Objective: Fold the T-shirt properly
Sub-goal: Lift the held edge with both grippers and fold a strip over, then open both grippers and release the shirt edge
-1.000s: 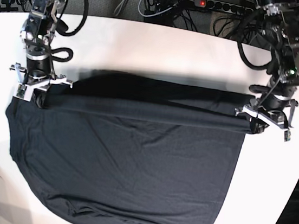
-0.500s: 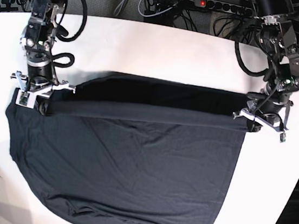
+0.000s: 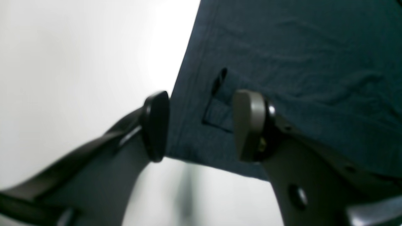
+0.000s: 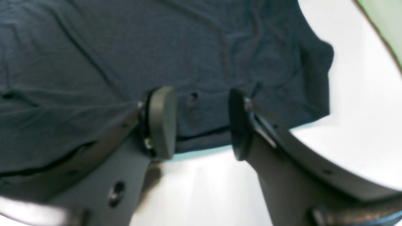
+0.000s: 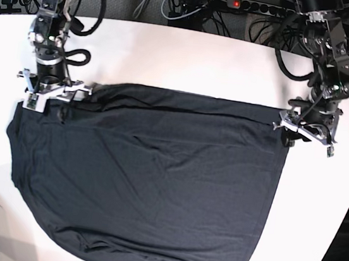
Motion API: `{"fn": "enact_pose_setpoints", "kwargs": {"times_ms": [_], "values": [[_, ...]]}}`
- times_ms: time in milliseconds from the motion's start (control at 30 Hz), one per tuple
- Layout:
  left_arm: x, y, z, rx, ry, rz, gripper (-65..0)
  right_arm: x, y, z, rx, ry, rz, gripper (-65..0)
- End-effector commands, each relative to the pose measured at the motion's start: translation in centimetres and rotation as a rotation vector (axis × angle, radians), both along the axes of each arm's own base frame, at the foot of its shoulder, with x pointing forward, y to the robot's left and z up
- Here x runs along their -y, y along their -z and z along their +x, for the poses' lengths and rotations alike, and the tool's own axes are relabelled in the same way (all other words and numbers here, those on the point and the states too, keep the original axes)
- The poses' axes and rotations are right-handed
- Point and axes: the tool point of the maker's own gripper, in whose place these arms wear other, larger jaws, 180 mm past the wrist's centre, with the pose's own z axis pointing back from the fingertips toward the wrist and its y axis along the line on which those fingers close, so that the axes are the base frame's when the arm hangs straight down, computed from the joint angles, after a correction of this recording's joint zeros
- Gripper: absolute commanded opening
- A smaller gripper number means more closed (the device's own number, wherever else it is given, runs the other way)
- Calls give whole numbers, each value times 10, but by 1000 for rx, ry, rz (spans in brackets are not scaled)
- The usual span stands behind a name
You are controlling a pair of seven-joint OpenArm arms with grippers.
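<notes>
We list a plain dark charcoal knit T-shirt point(image 5: 149, 178), unprinted, reading blue-grey in the wrist views; a glossy white table point(image 5: 189, 59) beneath it; black metal grippers, left point(image 3: 201, 125) and right point(image 4: 201, 122), with matte dark grey pads point(image 3: 246, 122).

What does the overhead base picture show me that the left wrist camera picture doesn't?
Only the base view shows the whole T-shirt spread across the white table, both arms, the right hand at the far edge, and cables behind the table.

Only the left wrist view shows the left hand up close: its two fingers stand apart with nothing between them, over the shirt's corner, where a small slit shows in the fabric.

Both show the dark shirt, the white table and the left hand at the shirt's corner.
</notes>
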Motion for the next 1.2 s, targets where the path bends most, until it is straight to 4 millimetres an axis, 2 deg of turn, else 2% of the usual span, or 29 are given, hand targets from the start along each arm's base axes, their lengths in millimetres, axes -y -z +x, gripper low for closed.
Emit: {"fn": "enact_pose_setpoints", "kwargs": {"times_ms": [0,133,233,300,467,667,800,1067,1167], "values": [[-3,-16,9,56,1,12,-337,3,-17,7,63,-1,-12,-347],[-2,-12,5,42,3,10,-335,4,-16,7,54,-2,-16,-341],[-2,-11,-2,33,7,17,-334,23,-17,2,55,48,-25,-327],[-2,-8,-13,19,9,26,-334,36,-18,-2,55,86,-30,-307],[2,-6,-41,-2,15,42,-333,45,-13,-13,34,102,-42,-277],[-17,9,-62,-34,-31,24,-333,46,-11,-14,29,107,-40,-278],[-25,24,-63,-44,-36,-9,-333,43,-7,-18,16,101,-39,-278],[-17,60,-57,-98,-31,-103,-333,44,-7,-19,15,100,-41,-278],[-15,62,-53,-98,-33,-116,-333,44,-7,-19,13,100,-42,-278]]}}
